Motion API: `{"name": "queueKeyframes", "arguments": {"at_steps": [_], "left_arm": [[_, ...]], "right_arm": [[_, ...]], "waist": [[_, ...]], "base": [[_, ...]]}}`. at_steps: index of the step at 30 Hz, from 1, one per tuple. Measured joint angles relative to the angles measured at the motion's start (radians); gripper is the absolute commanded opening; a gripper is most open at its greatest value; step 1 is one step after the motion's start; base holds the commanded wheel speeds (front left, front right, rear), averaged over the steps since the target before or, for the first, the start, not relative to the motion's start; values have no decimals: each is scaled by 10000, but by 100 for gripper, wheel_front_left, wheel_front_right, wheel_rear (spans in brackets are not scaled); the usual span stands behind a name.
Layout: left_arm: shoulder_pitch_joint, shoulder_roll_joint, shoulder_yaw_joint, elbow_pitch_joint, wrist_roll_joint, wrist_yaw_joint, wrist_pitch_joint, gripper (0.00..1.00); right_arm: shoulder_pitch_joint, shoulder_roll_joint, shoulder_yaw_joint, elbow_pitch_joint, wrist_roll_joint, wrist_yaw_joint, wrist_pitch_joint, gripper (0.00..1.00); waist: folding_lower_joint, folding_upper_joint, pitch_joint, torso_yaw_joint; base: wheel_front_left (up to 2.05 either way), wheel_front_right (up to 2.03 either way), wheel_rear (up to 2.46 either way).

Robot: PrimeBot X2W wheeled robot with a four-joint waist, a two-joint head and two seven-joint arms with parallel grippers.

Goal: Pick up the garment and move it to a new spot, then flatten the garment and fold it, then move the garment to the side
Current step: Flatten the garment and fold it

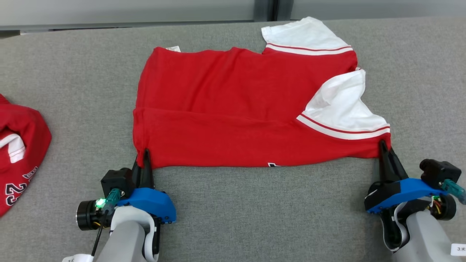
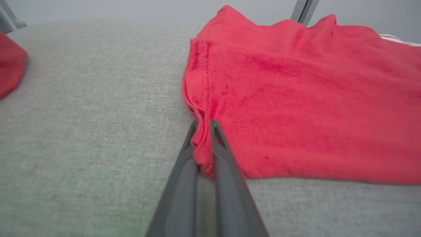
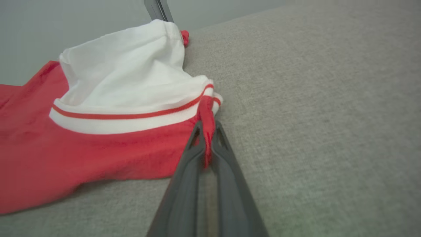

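Left wrist view: the left jaws are pinched tight on a fold of red cloth at a corner of the garment (image 2: 296, 98). Right wrist view: the right jaws are pinched tight on another red corner, just under a white sleeve (image 3: 125, 72) with a red stripe. Head view: the garment lies spread out in the middle of the grey desk (image 1: 72, 72), with the jaws at its lower left and lower right corners. Another red shirt (image 1: 22, 145) sits bunched at the left edge of the frame.
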Motion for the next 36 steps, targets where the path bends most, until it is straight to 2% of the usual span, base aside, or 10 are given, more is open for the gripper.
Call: {"name": "queueKeyframes", "arguments": {"at_steps": [6, 11, 16, 22, 23, 24, 25, 31, 36], "left_arm": [[394, -46, 305, -1106, 244, 58, 35, 0], [1134, -52, 385, -1553, 171, 44, 35, 0], [2217, -56, 324, -1538, -199, 88, 36, 0], [3099, -56, 25, -1206, -702, 224, 36, 0], [3148, -54, -4, -1145, -744, 270, 36, 37], [3157, -56, -8, -1139, -754, 337, 36, 95], [3139, -58, -8, -1151, -754, 403, 36, 100], [2387, -40, 431, -1572, -414, 648, 36, 100], [1020, 44, 874, -1365, 198, 424, 35, 100]], "right_arm": [[172, -63, -268, -723, 130, 0, 12, 0], [939, -115, -322, -961, 163, 2, 12, 0], [2032, -79, -324, -1016, 232, 4, 12, 0], [2935, -12, -98, -1034, 261, 4, 12, 0], [2975, -10, -104, -1035, 259, 4, 12, 38], [2976, -12, -117, -1037, 245, 4, 12, 100], [2966, -13, -136, -1047, 228, 4, 12, 100], [2418, -92, -228, -1348, 35, 0, 12, 100], [1649, -226, -19, -1455, -40, 0, 12, 100]], "waist": [[0, 1, -623, 131], [-1, 0, -1350, 240], [-3, 0, -1946, 221], [-4, 0, -2150, 102], [-3, 0, -2133, 96], [-3, 0, -2105, 90], [-3, 0, -2065, 87], [-3, 0, -1657, 87], [-2, 0, -1118, 32]], "base": [[0, 0, 0], [0, 0, 0], [0, 0, 0], [0, 0, 0], [0, 0, 0], [0, 0, 0], [0, 0, 0], [0, 0, 0], [0, 0, 0]]}}
